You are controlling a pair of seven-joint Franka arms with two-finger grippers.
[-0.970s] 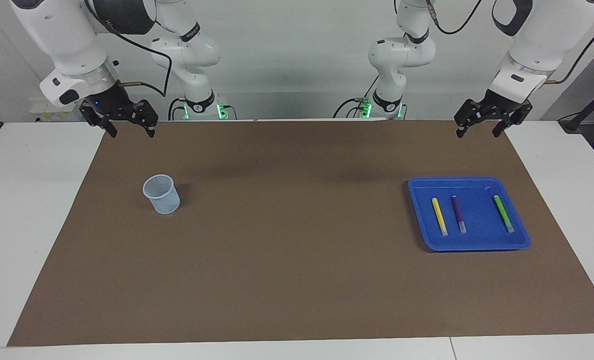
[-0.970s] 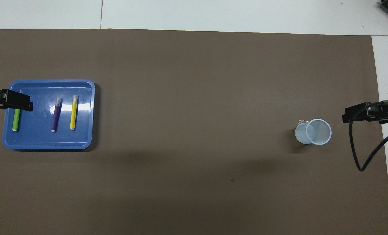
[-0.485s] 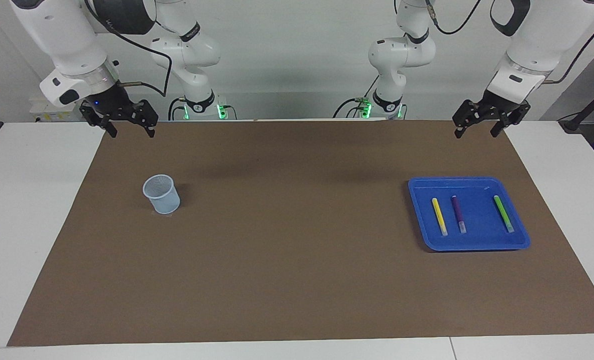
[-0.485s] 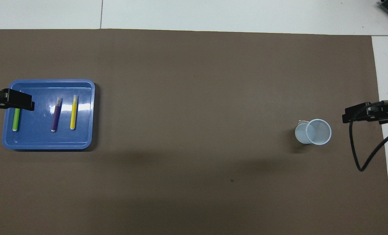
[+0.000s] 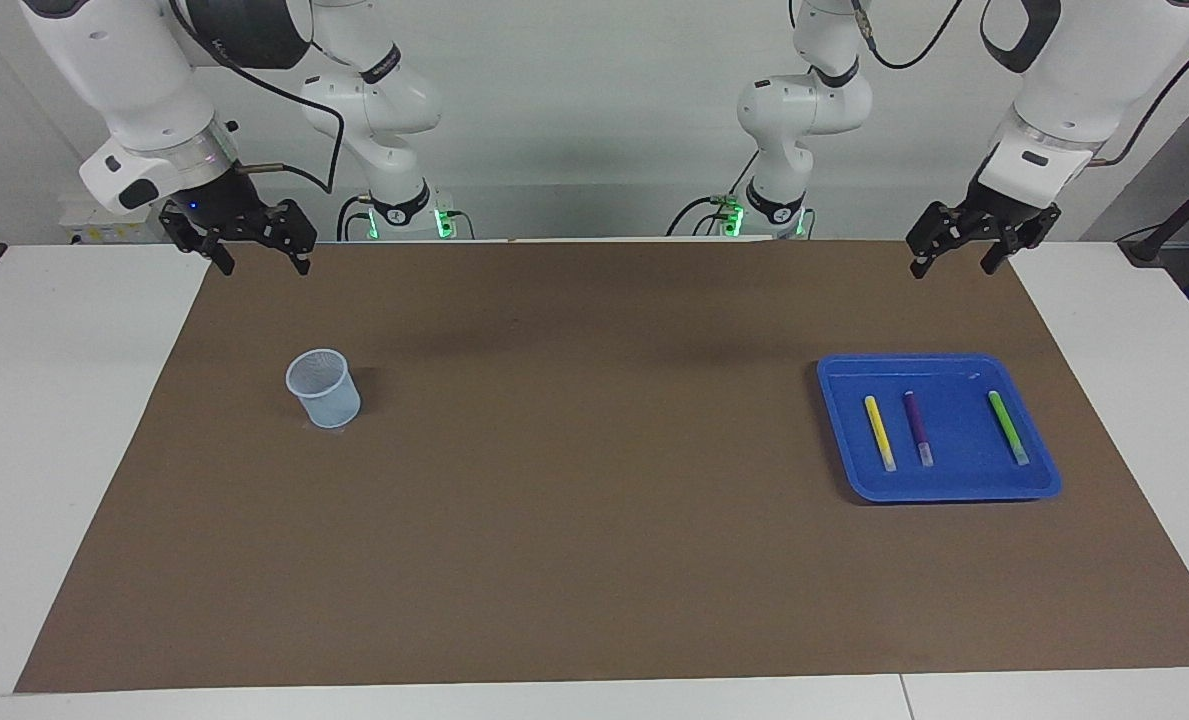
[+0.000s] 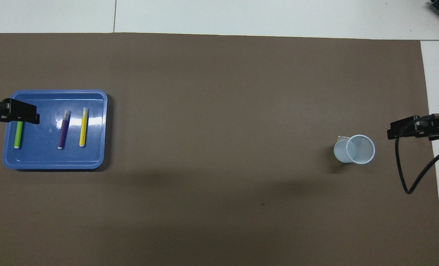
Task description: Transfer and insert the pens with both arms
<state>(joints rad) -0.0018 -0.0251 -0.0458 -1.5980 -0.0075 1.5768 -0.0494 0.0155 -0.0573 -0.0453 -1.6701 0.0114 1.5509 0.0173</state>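
Three pens lie side by side in a blue tray (image 5: pixel 939 488) toward the left arm's end of the table: yellow (image 5: pixel 879 433), purple (image 5: pixel 918 428) and green (image 5: pixel 1007 427). From overhead the green pen (image 6: pixel 18 135) is partly covered by a dark finger, with the purple (image 6: pixel 62 130) and yellow (image 6: pixel 83 127) pens beside it. My left gripper (image 5: pixel 952 268) hangs open and empty above the mat's edge by the robots, high over the tray's end. My right gripper (image 5: pixel 264 268) hangs open and empty at the other end, above the mat's corner.
A pale translucent cup (image 5: pixel 324 388) stands upright on the brown mat (image 5: pixel 594 520) toward the right arm's end. Two smaller white arm bases with green lights (image 5: pixel 404 215) stand at the table's edge by the robots. A black cable (image 6: pixel 407 177) loops below the right wrist.
My left gripper has drifted very slightly toward the table's middle. The right gripper, pens, tray and cup have not moved.
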